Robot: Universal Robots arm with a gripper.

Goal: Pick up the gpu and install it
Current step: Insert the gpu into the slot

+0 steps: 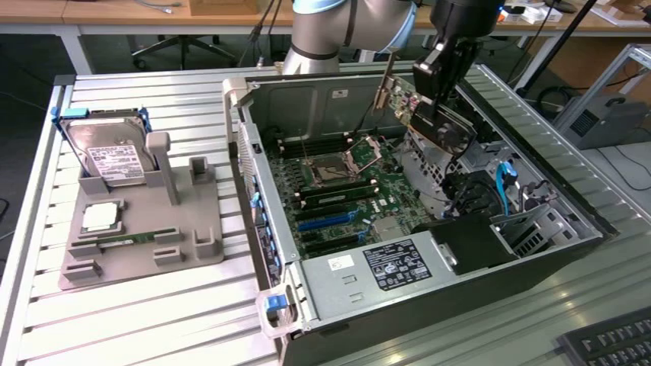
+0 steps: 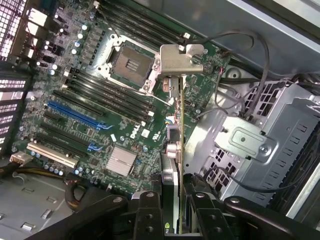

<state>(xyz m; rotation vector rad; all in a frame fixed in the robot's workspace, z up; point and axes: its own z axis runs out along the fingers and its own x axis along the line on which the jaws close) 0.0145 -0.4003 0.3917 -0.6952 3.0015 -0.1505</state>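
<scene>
A slatted silver metal table [image 1: 152, 320] carries a black and grey tower computer case [image 1: 569, 252] lying on its side with the side panel off. Inside it lie a green motherboard [image 1: 336, 206] and, at the near end, a grey boxy power supply with a black label [image 1: 376, 274]. The pale grey and blue robot arm [image 1: 336, 30] stands behind the case. On the exterior view's left, close beside the case, a grey moulded parts holder [image 1: 194, 221] rests on the table. In it a silver hard drive with a white label [image 1: 112, 156] stands upright, with a square silver processor chip [image 1: 100, 217] and a narrow green memory stick [image 1: 127, 240] in front of it. The thin dark gpu card with a metal bracket at one end [image 1: 443, 133] hangs tilted inside the open case, above the motherboard on the exterior view's right of the empty processor socket [image 1: 331, 169], near the drive cage. The black end effector [image 1: 437, 95] reaches down from above and is clamped on it. In the wrist view the gpu [image 2: 175, 145] runs edge-on away from the end effector [image 2: 175, 207], whose fingers [image 2: 150, 205] press both faces of the card, with the bracket at the far end. The long blue expansion slot [image 2: 75, 115] lies well apart from the card, which sits in no slot yet.
</scene>
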